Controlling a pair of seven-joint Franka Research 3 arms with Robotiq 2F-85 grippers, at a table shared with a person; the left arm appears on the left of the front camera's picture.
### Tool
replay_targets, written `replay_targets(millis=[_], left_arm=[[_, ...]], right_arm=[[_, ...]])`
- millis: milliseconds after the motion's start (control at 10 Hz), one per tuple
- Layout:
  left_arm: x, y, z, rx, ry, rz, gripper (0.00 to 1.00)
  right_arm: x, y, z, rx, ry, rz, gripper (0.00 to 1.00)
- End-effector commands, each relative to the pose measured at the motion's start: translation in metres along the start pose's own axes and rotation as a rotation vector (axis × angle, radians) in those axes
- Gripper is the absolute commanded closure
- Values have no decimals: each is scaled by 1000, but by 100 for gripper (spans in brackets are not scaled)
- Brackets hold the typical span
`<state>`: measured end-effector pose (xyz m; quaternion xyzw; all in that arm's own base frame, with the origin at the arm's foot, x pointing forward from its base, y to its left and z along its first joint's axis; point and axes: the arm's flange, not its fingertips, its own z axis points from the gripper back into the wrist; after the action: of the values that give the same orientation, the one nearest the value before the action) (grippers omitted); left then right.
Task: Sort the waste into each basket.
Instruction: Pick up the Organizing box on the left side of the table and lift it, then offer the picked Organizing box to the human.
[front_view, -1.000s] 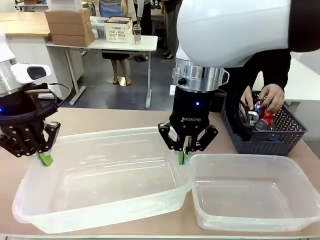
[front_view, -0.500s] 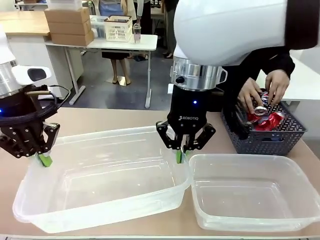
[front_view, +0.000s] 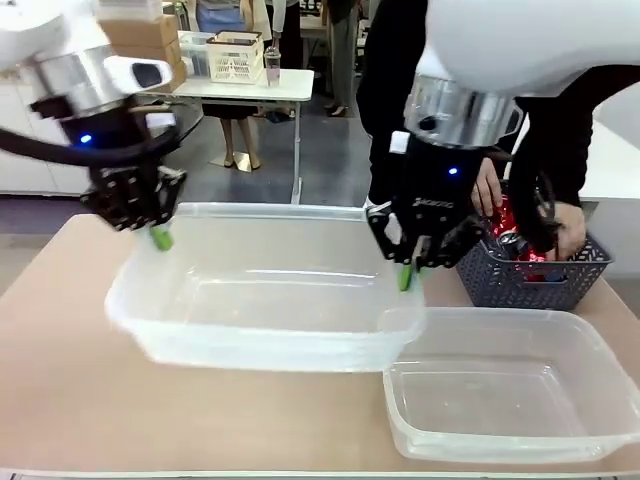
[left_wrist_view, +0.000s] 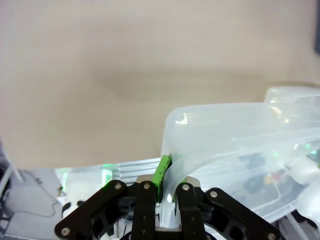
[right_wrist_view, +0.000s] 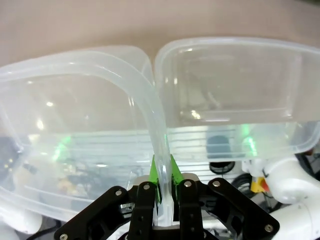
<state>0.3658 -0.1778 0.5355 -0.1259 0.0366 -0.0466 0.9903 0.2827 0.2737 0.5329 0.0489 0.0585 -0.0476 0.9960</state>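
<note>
Above the tan table (front_view: 60, 400), held up off its surface: larger clear tub (front_view: 260, 320). Pinched at its left rim by left gripper (front_view: 158, 236), green pads closed tight on the plastic edge. Pinched at its right rim by right gripper (front_view: 405, 275), likewise clamped on the wall. Just beside, lower, resting on the table: smaller clear tub (front_view: 500, 400). Farther back at right: dark lattice basket (front_view: 510, 285) with red cans (front_view: 505, 225), person's hand (front_view: 572, 232) inside.
</note>
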Motion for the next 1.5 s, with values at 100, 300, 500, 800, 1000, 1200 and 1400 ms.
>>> replay_targets(millis=[100,300,500,800,1000,1200,1400], left_arm=[[40,-41,15,-61,59,-16,94],[39,-50,4,-55,55,-16,94],[45,-55,-2,-44,64,-39,94],[43,-62,-15,-19,80,-61,94],[43,-62,-15,-19,80,-61,94],[43,-62,-15,-19,80,-61,94],[43,-62,-15,-19,80,-61,94]], right_arm=[[17,-53,7,14,19,-19,93],[39,-83,16,24,54,-45,93],[49,-85,13,12,48,-68,93],[46,-77,13,52,47,-62,93],[46,-77,13,52,47,-62,93],[46,-77,13,52,47,-62,93],[46,-77,13,52,47,-62,93]])
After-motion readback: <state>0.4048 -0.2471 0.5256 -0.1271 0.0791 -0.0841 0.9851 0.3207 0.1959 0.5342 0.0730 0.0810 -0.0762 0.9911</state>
